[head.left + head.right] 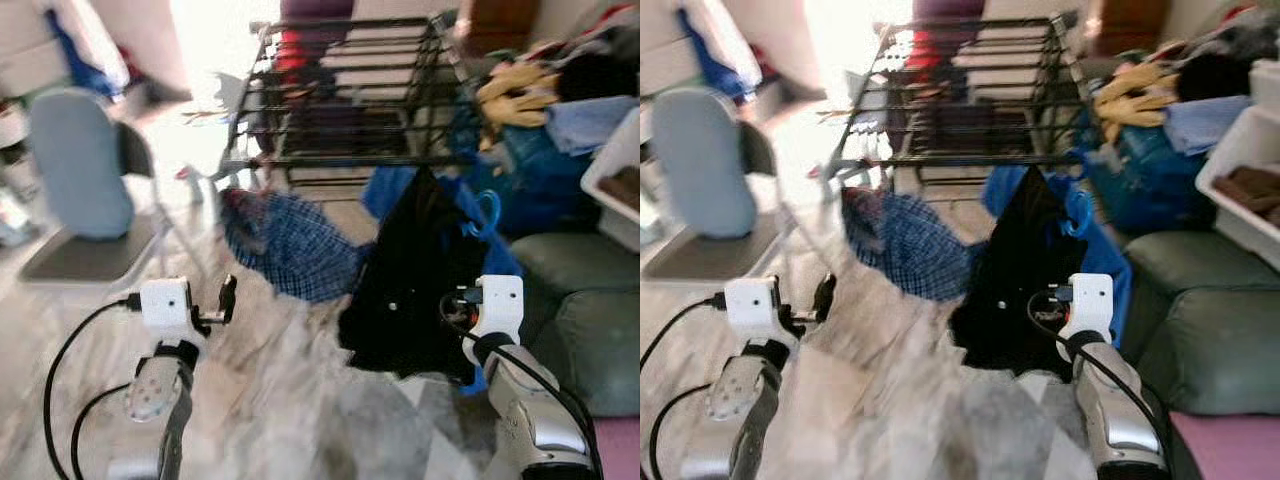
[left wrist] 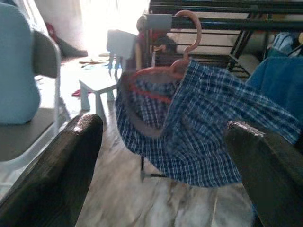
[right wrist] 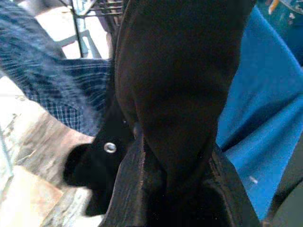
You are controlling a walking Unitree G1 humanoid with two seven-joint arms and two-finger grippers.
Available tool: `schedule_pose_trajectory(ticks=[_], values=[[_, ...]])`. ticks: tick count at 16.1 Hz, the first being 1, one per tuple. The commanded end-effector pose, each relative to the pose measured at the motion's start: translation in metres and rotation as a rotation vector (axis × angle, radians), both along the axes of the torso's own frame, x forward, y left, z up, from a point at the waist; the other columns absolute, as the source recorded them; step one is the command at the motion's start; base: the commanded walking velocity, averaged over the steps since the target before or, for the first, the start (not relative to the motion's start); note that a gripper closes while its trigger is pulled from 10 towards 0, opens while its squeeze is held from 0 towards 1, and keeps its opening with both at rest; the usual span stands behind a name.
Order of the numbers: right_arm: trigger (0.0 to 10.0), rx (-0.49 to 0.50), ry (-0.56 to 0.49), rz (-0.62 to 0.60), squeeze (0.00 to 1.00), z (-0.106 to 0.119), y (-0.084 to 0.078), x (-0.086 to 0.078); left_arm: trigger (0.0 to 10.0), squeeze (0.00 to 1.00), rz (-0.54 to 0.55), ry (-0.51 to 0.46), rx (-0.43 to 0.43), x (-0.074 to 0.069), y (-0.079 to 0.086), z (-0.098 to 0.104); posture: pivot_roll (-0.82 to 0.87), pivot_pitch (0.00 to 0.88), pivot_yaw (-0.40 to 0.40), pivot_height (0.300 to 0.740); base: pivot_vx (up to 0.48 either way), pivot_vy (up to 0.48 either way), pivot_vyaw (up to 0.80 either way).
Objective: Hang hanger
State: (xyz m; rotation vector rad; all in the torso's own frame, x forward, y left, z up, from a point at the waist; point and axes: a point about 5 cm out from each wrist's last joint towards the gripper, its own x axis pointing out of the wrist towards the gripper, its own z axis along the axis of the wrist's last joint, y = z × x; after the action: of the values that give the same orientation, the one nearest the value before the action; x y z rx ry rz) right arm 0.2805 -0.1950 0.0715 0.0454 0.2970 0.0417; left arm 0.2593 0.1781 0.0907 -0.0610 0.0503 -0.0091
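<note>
A black drying rack (image 1: 350, 95) stands ahead. A pink hanger (image 2: 182, 61) hooks over its front rail (image 2: 236, 23) and carries a blue plaid shirt (image 1: 285, 240). Beside the shirt a black garment (image 1: 405, 270) hangs from the same rail, with a blue cloth (image 1: 480, 215) behind it. My right gripper (image 3: 177, 179) is shut on the lower part of the black garment, whose fabric is bunched between the fingers. My left gripper (image 1: 222, 305) is open and empty. It is held low, short of the plaid shirt and to its left.
A grey-blue chair (image 1: 75, 165) stands to the left and a small white stool (image 2: 97, 85) is near the rack's left leg. A green sofa (image 1: 590, 330), a heap of clothes (image 1: 540, 100) and a white bin (image 1: 615, 170) crowd the right side. The floor is marble.
</note>
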Motion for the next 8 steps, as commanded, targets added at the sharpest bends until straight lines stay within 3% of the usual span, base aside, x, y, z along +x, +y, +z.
schedule_pose_trajectory(ticks=[1, 3, 8], values=[[10.0, 0.007, -0.068, 0.021, 0.0, 0.0132, 0.0077, 0.0075, 10.0, 0.0, 0.019, 0.011, 0.012, -0.0006, 0.0073, -0.0015, -0.1, 0.0, 0.026, 0.74, 0.458, 0.0, 0.0], [10.0, 0.007, -0.068, 0.024, 0.0, 0.0129, 0.0077, 0.0079, 10.0, 0.0, 0.021, 0.014, 0.004, -0.0004, 0.0069, -0.002, -0.1, 0.0, 0.026, 0.74, 0.414, 0.133, 0.0], [10.0, 0.007, -0.062, 0.035, 0.0, 0.0116, 0.0108, 0.0078, 10.0, 0.0, 0.011, 0.018, -0.005, 0.0005, 0.0063, -0.0021, -0.1, 0.0, 0.028, 0.74, 0.344, 0.334, 0.0]])
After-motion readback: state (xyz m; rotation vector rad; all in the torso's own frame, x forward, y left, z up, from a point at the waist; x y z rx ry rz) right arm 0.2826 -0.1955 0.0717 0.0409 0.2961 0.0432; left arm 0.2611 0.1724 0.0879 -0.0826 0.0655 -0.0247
